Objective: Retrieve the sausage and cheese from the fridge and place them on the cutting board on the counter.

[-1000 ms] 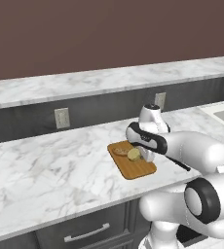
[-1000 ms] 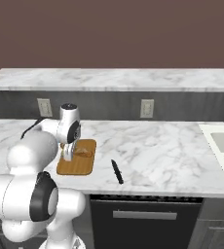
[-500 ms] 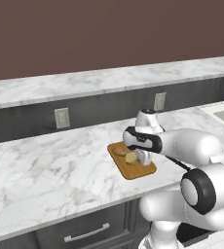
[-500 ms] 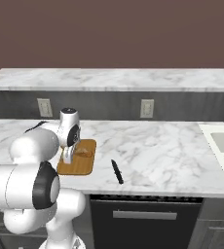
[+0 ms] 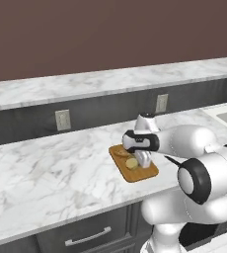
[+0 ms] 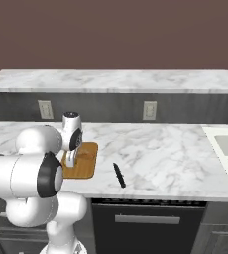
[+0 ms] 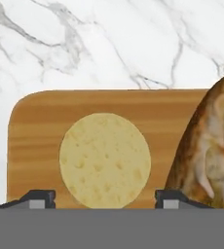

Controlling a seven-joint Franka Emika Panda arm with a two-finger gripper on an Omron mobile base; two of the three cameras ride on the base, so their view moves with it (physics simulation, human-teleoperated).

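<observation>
My gripper point(image 7: 104, 197) hangs straight down over the cutting board point(image 5: 133, 163), low above it, approx. mid-board. Jaws stand apart, one tip on each side of the cheese point(image 7: 105, 160); in the hand view there is a gap between each tip and the puck, so nothing is held. Cheese lies flat on the board, a pale yellow round disc, pitted surface, resting fully on the wood. In the left base view the cheese point(image 5: 132, 163) sits toward the near-left part of the board, just beside my fingers point(image 5: 143, 159). Sausage point(image 7: 207, 146) lies on the same board, reddish-brown w/ mottled lighter patches, just beside the cheese, not touching it as far as I can tell; in the left base view the sausage point(image 5: 121, 153) is at the board's far-left end. Board sits flat on the counter point(image 5: 46, 168), white marble w/ grey veins, near its front edge. In the right base view a black knife point(image 6: 118, 174) lies on the counter right of the board point(image 6: 81, 166), apart from it. Fridge: not observed.
</observation>
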